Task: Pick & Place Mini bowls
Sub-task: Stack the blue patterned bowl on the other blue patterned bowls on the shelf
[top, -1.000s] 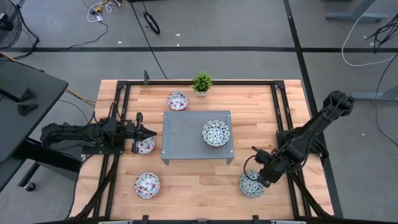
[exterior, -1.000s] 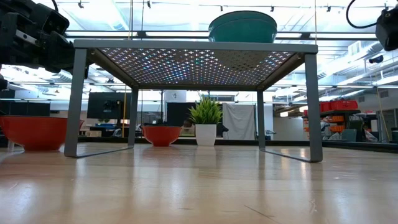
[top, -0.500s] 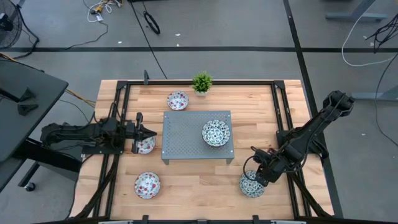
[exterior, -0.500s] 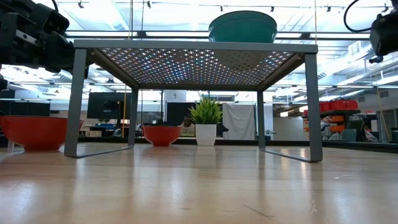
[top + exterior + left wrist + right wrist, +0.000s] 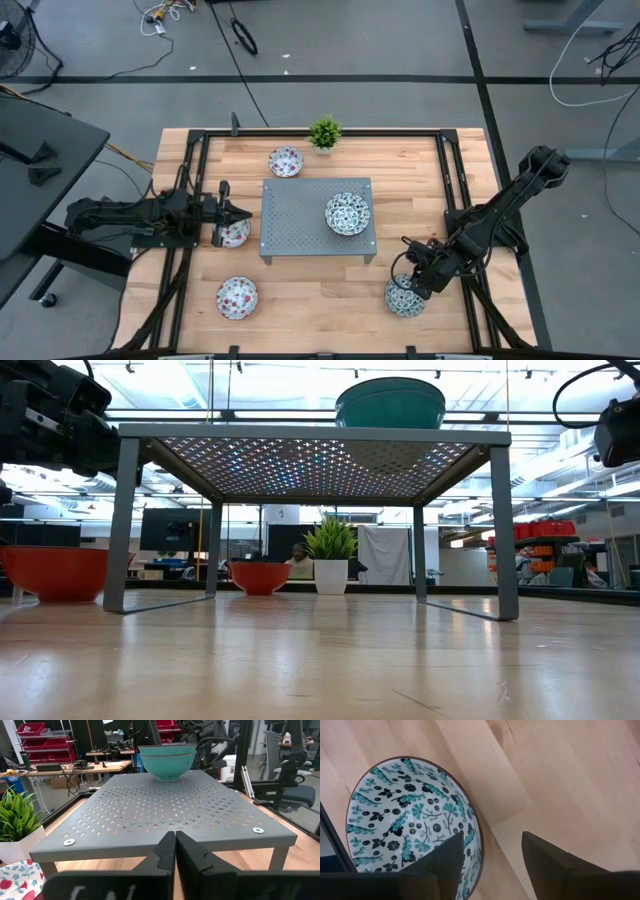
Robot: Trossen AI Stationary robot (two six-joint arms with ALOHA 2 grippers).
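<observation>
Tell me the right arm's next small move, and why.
Probably lower a little and close. The right gripper is open and straddles the rim of the blue-green bowl on the table, one finger inside and one outside, not yet pinching it.

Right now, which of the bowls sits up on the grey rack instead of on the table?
The blue-green bowl at the rack's right end; the other four visible bowls all rest on the wooden table.

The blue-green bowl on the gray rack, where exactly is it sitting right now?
In the high view the blue-green bowl sits on the right half of the gray rack, at the table's middle, with the potted plant beyond it.
</observation>
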